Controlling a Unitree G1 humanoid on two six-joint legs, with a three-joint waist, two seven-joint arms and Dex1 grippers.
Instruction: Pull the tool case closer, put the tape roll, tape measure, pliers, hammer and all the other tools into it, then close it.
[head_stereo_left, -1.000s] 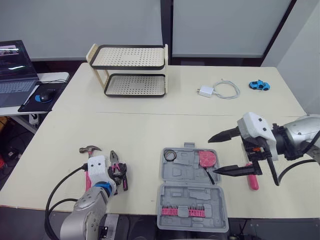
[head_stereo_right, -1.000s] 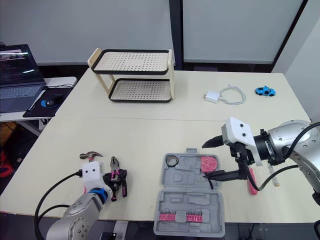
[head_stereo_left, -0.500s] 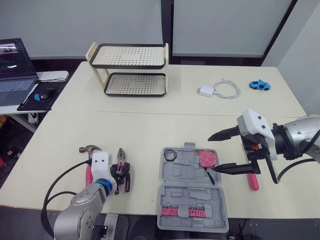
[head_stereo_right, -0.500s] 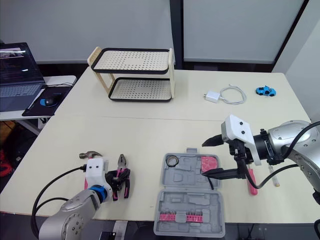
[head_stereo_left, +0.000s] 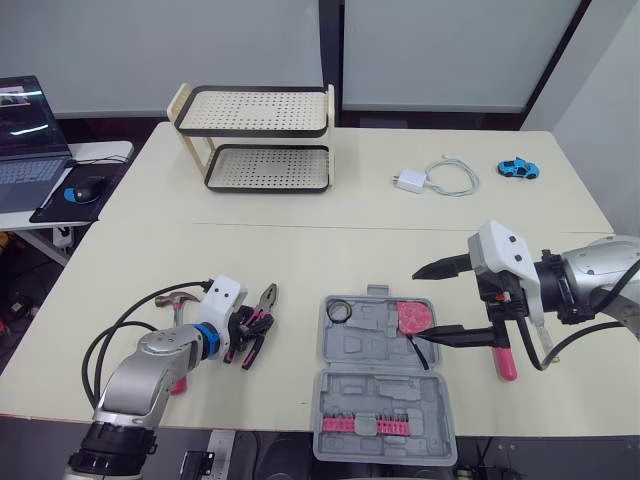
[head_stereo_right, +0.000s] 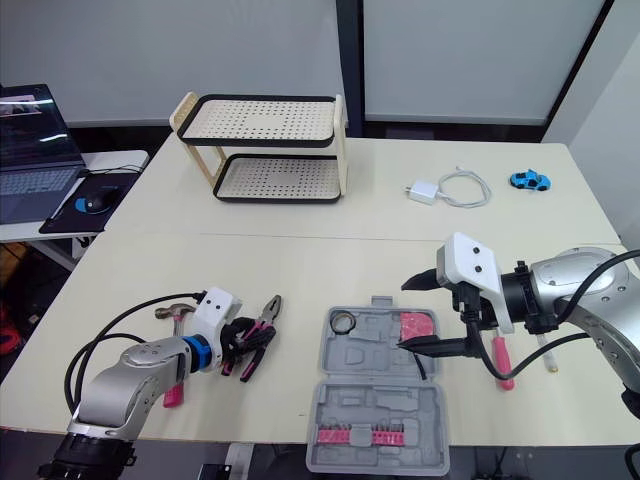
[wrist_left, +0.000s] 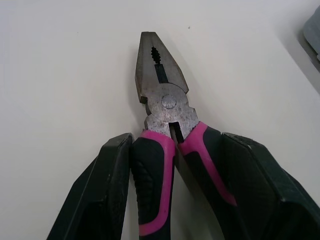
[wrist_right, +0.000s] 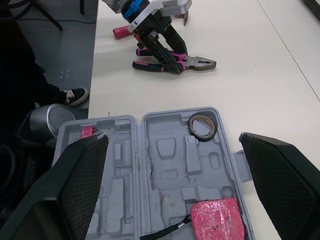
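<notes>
The grey tool case (head_stereo_left: 385, 385) lies open near the table's front edge. Its far half holds the tape roll (head_stereo_left: 340, 311) and a pink tape measure (head_stereo_left: 415, 318); a row of pink bits (head_stereo_left: 365, 424) sits in the near half. My left gripper (head_stereo_left: 240, 335) is shut on the pink-and-black handles of the pliers (wrist_left: 162, 95), whose nose points to the back and right. The hammer (head_stereo_left: 180, 300) lies just left of that gripper. Over the case's right side, by the tape measure, my right gripper (head_stereo_left: 420, 306) stands open and holds nothing. A pink screwdriver (head_stereo_left: 503, 358) lies right of the case.
A two-tier perforated rack (head_stereo_left: 262, 140) stands at the back left. A white charger with its cable (head_stereo_left: 435, 180) and a blue toy car (head_stereo_left: 518, 169) lie at the back right. A laptop (head_stereo_left: 25, 140) and mouse sit on a side table at the left.
My left gripper has swung to the right with the pliers, turning their nose from pointing away to pointing diagonally back and right. The right gripper has barely moved.
</notes>
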